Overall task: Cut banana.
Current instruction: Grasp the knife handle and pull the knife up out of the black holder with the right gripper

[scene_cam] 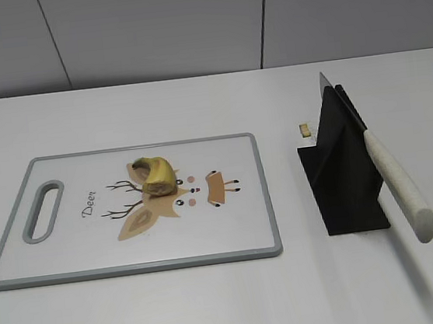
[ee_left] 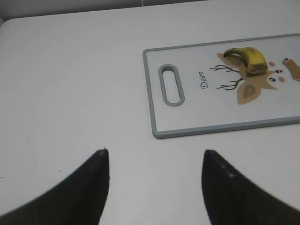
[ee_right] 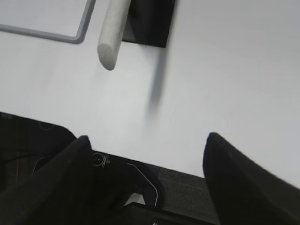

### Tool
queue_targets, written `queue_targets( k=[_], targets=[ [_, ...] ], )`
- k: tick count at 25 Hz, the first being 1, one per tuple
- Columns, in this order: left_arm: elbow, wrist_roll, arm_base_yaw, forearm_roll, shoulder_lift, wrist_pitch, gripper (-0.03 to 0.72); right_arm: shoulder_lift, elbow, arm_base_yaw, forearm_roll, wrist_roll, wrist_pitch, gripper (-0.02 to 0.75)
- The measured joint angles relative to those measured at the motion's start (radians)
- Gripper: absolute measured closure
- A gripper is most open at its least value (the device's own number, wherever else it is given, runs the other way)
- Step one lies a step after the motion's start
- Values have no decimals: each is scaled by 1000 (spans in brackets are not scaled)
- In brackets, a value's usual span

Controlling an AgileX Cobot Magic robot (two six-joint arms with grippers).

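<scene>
A short yellow banana piece (scene_cam: 155, 174) lies on the white cutting board (scene_cam: 71, 260) with a deer drawing; it also shows in the left wrist view (ee_left: 249, 58) on the board (ee_left: 197, 126). A knife with a white handle (scene_cam: 399, 184) rests slanted in a black stand (scene_cam: 344, 179), blade tip up; its handle (ee_right: 112, 33) shows in the right wrist view. My left gripper (ee_left: 154, 152) is open and empty over bare table, left of the board. My right gripper (ee_right: 146, 137) is open and empty at the table's front edge, below the knife handle. Neither gripper shows in the exterior view.
A small tan scrap (scene_cam: 303, 129) lies on the table left of the stand. A small tan shape is printed on the board right of the banana. The table's dark front edge (ee_right: 197, 185) runs under my right gripper.
</scene>
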Motion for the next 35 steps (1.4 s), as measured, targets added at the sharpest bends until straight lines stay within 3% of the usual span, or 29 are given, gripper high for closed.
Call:
queue_targets(
  k=[6, 13, 23, 27, 35],
  targets=[
    [0, 0, 0, -1, 0, 0, 99, 128, -15, 117, -8, 63, 1, 173],
    [0, 0, 0, -1, 0, 0, 99, 334, -112, 119, 62, 101, 0, 203],
    [0, 0, 0, -1, 0, 0, 99, 578, -277, 121, 67, 107, -1, 220],
    [0, 0, 0, -1, 0, 0, 99, 655, -280, 159, 66, 109, -2, 221],
    [0, 0, 0, -1, 0, 0, 99, 803, -280, 258, -48, 234, -3, 222]
  ],
)
